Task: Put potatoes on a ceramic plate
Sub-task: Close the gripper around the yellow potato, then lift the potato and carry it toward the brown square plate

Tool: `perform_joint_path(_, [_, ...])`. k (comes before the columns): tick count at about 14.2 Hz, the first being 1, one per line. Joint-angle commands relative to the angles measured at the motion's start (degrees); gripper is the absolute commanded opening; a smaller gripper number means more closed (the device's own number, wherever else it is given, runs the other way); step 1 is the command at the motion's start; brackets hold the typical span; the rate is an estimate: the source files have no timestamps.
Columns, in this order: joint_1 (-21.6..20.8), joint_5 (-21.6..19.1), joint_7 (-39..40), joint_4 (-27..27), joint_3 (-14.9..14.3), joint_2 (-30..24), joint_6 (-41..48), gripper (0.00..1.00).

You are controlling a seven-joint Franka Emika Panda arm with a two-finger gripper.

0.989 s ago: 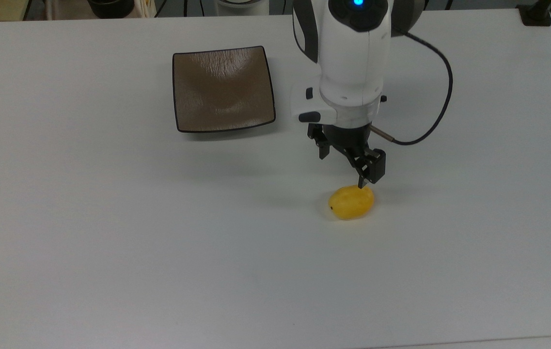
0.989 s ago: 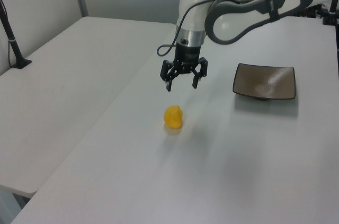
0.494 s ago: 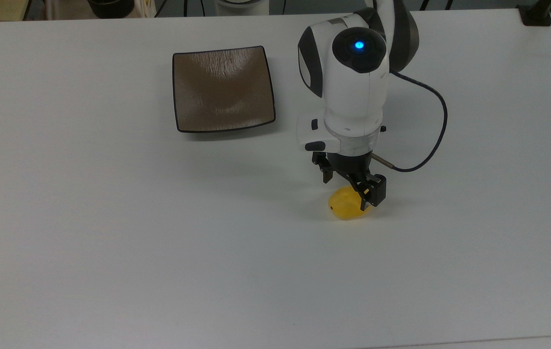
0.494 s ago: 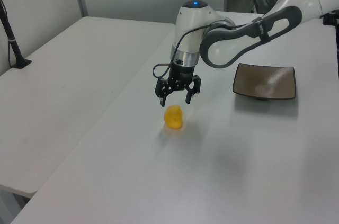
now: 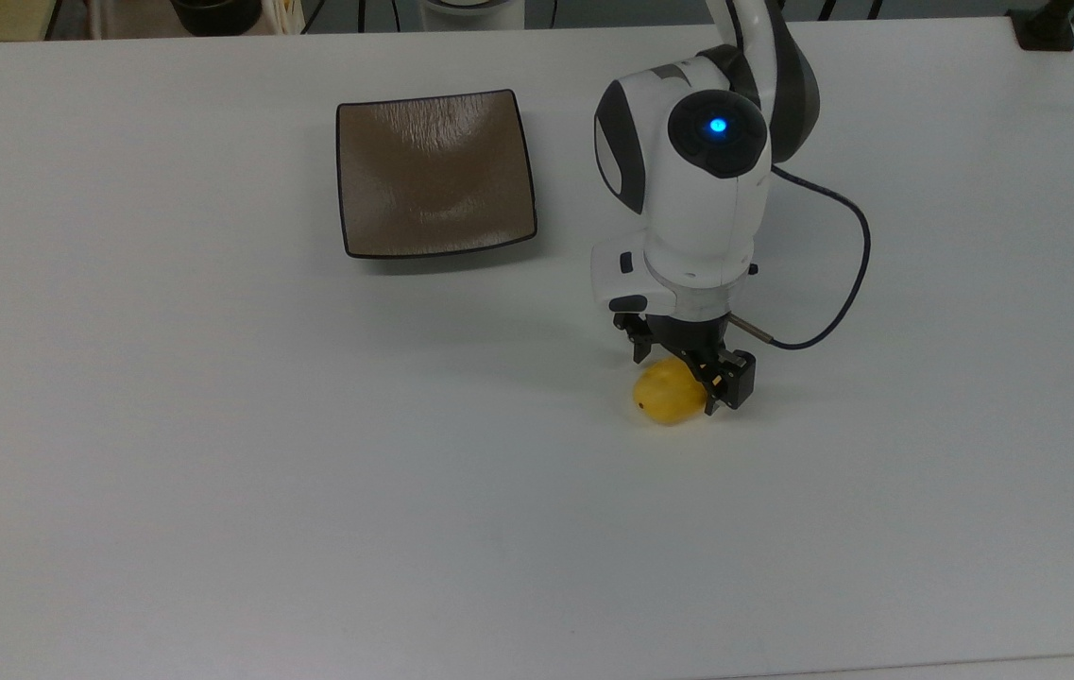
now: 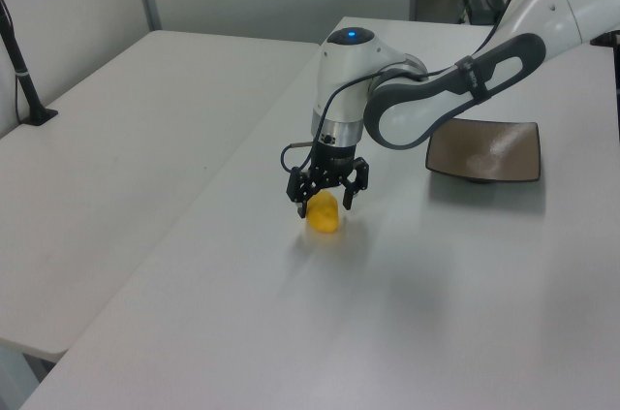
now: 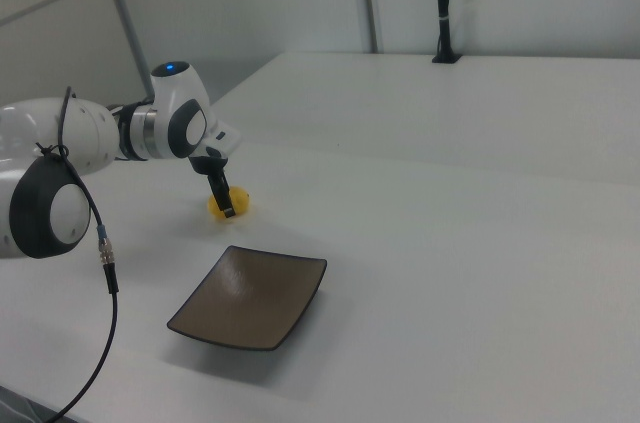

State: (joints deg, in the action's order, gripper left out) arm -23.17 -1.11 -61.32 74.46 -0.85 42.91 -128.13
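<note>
From my end the gripper (image 5: 685, 376) is down at table level with its fingers spread apart, one on each side of the potato (image 5: 664, 395), not squeezed on it as far as I can see. The potato sits on the white table (image 5: 215, 472), small dark spot facing the top view's left. The ceramic plate (image 5: 435, 173) is well apart from it, up toward the top view's upper left, nothing on it. In the left view the potato (image 6: 325, 215) peeks out under the fingers.
</note>
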Motion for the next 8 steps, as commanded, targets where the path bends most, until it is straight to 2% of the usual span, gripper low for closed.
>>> perform_joint_path(1, [-0.7,2.6,-1.4,-0.4,-0.4,0.6,-1.9,0.87])
perform_joint_path(2, [-0.7,3.0,-1.4,-0.2,-0.4,0.6,-1.9,0.65])
perform_joint_path(5, [-0.6,3.2,-1.2,-0.1,-0.4,0.3,-1.9,0.21])
perform_joint_path(6, [-0.6,3.7,-1.1,0.0,-0.4,0.0,-1.9,0.12])
perform_joint_path(8, [-0.1,4.1,-0.9,0.2,-0.4,-1.9,-1.3,0.12])
